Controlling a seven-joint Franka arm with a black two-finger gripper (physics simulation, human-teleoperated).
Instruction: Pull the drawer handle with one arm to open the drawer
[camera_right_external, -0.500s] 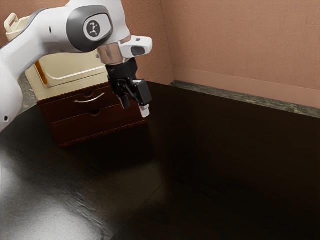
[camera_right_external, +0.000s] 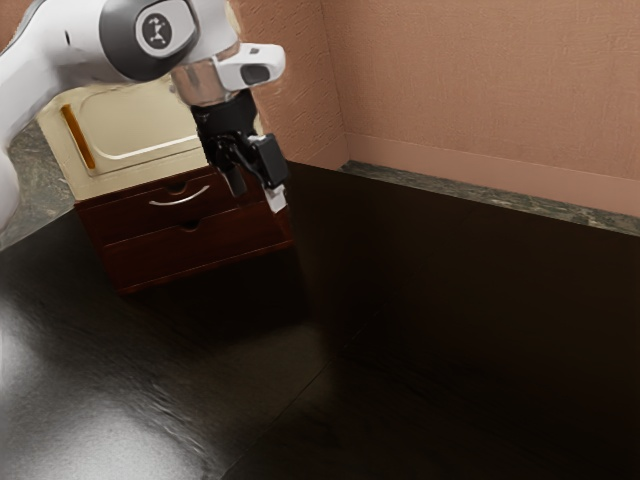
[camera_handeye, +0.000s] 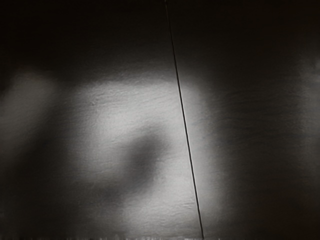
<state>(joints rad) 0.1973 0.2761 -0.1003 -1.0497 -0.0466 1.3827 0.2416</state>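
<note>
Gripper (camera_right_external: 258, 197) is up in the upper left of the frame, fingers spread with a gap between them and nothing pinched. Compared with half a second ago it's shifted up and a bit left in the exterior view, so sideways it's closer to the curved metal handle (camera_right_external: 181, 201), which sits just left of it on the upper drawer (camera_right_external: 130, 217). How much gap is left in depth, I can't tell.

Drawer looks flush with the cabinet (camera_right_external: 200, 255), same as before, so no pulling so far. Wrist cam is looking at the shiny dark tabletop (camera_handeye: 115, 115) and its seam (camera_handeye: 186, 131), so to me the hand isn't lined up yet. IMO it needs to swing round to face the handle, then close on it before pulling. Main risk: bumping the drawer front, or a fingertip sliding off that thin bar.
</note>
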